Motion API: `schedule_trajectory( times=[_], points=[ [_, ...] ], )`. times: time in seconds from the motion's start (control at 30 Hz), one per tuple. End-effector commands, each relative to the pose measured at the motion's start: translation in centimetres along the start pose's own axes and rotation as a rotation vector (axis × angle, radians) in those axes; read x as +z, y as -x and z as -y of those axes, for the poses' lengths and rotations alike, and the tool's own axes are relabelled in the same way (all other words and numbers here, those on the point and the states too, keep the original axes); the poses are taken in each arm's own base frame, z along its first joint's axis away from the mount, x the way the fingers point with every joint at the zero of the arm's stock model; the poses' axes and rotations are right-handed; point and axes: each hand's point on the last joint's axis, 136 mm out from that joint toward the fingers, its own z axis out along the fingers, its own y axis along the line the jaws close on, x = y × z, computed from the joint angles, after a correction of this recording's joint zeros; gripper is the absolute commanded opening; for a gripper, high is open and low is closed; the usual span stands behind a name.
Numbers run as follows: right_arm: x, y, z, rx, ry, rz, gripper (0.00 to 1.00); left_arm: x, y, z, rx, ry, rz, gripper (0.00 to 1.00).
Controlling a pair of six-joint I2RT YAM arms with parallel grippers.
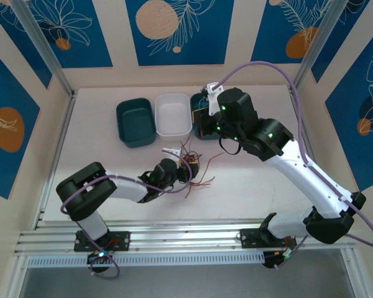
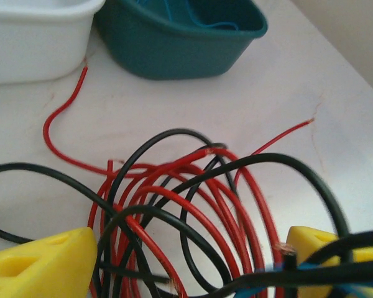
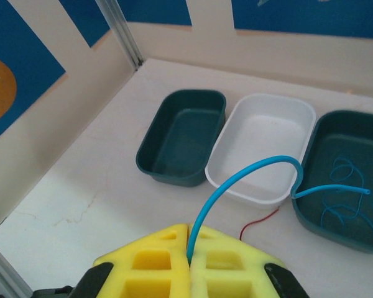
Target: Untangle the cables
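Observation:
A tangle of red and black cables (image 2: 186, 198) lies on the white table, also seen in the top view as the tangle (image 1: 196, 174). My left gripper (image 2: 186, 270) is open, its yellow fingers (image 2: 43, 267) standing either side of the loops; a bit of blue wire (image 2: 311, 273) crosses by the right finger. In the top view the left gripper (image 1: 188, 165) sits right at the tangle. My right gripper (image 3: 189, 251) is shut on a blue cable (image 3: 248, 171), which arcs up and over into the right teal bin (image 3: 342, 133), where more blue cable (image 3: 345, 205) lies.
Three bins stand in a row at the back: a dark teal one (image 1: 135, 122), a white one (image 1: 173, 115) and a teal one (image 1: 198, 127) partly under the right arm. One red cable end (image 3: 258, 225) reaches toward the white bin.

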Motion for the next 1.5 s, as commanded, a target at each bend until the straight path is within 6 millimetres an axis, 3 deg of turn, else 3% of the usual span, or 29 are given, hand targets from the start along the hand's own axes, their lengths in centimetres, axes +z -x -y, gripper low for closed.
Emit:
schedule_trajectory(
  times=[0.0, 0.27, 0.43, 1.17, 1.27, 1.43, 1.47],
  points=[
    [-2.3, 2.6, -0.1, -0.041, -0.005, 0.085, 0.00, 0.4, -1.2, -1.1, -0.051, 0.042, -0.051, 0.76],
    [-4.7, 5.5, -0.3, -0.086, -0.004, 0.184, 0.00, 0.3, -2.9, -2.7, -0.129, 0.060, -0.070, 0.75],
    [-6.3, 7.3, -0.4, -0.117, -0.013, 0.239, 0.00, -0.1, -3.4, -4.3, -0.191, 0.084, -0.054, 0.69],
    [-12.7, 15.4, 1.7, -0.203, -0.162, 0.469, 0.00, -2.1, -3.4, -7.3, -0.228, 0.201, -0.029, 0.68],
    [-12.7, 16.1, 2.1, -0.208, -0.180, 0.474, 0.00, -2.2, -3.1, -7.0, -0.221, 0.196, -0.028, 0.73],
    [-11.3, 16.3, 3.6, -0.193, -0.216, 0.443, 0.00, -2.9, -2.1, -5.9, -0.197, 0.175, -0.056, 0.99],
    [-10.7, 16.4, 4.1, -0.188, -0.227, 0.430, 0.00, -3.3, -1.9, -5.7, -0.189, 0.173, -0.064, 1.00]
  ],
)
